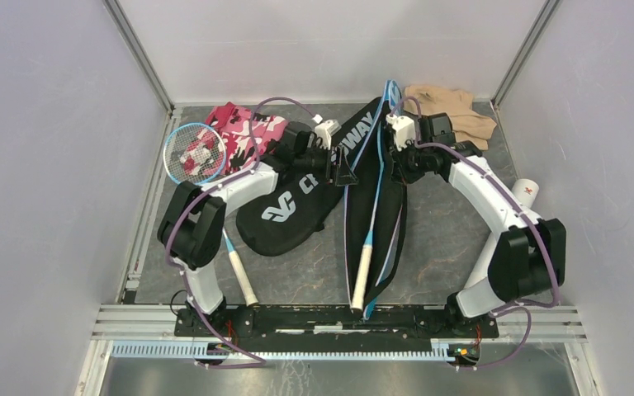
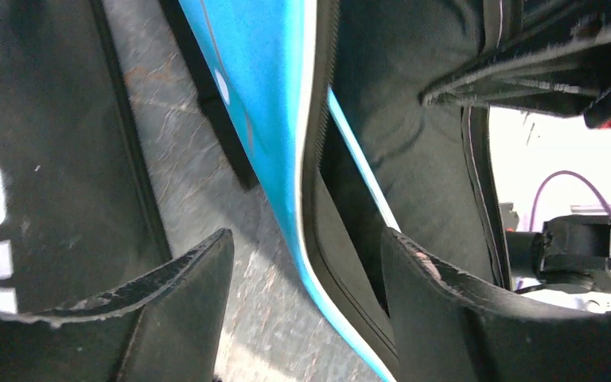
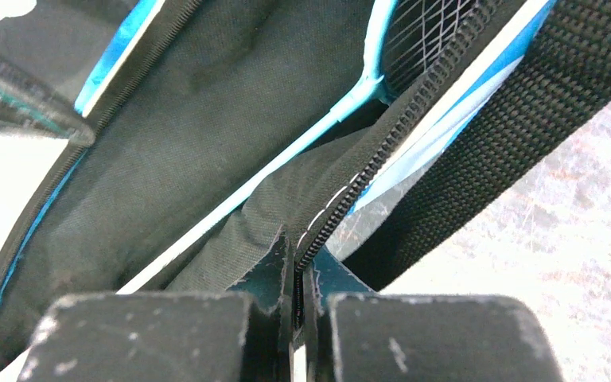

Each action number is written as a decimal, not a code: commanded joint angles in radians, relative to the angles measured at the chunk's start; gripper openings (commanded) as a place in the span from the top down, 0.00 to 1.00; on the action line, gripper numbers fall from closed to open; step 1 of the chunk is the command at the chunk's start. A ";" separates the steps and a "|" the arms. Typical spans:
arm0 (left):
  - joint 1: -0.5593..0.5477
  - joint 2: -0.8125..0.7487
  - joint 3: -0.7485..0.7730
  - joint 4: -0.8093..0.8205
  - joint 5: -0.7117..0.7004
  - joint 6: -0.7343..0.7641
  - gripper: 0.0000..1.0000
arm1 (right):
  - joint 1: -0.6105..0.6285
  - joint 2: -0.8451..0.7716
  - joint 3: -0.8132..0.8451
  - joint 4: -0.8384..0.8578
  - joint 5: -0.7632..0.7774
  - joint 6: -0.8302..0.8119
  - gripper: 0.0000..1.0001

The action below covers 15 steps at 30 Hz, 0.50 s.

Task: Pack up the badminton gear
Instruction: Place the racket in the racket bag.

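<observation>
Near edge: the white grip of a racket [image 1: 364, 271] pokes out of the near end of the blue cover [image 1: 393, 216]. The cover lies unzipped, running near to far down the middle of the table [image 1: 454, 239]. The racket's blue shaft and head are inside it.

Left of that, the white grip of a second racket [image 1: 195, 153] sits near the left arm's base. Its shaft passes under the arm, and its blue-framed head shows further back at left, partly over the pink camouflage cloth [image 1: 243, 132].

The black CROSSWAY cover [image 1: 293, 202] lies flat just left of the blue cover, its narrow end pointing far-right. The white tube [image 1: 527, 192] is at right beside the right arm, well apart from both covers.

Mid-table: the left gripper [image 1: 344, 171] is at the blue cover's left edge — jaws spread wide, holding nothing. In the wrist view the cover's blue flap edge runs through the gap between the fingers [image 2: 183, 294]; can't tell if it touches either one.

The right gripper [image 3: 297, 270] is on the cover's right side, jaws pinched closed on the zipper edge — the teeth run straight in between the pads. A black webbing strap [image 3: 509, 135] lies just right of the zipper.

Far right corner: the beige cloth [image 1: 450, 111], behind the right gripper.
</observation>
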 commanded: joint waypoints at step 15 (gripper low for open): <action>-0.115 -0.164 -0.082 -0.168 -0.096 0.138 0.22 | -0.005 0.132 0.142 0.105 -0.095 0.029 1.00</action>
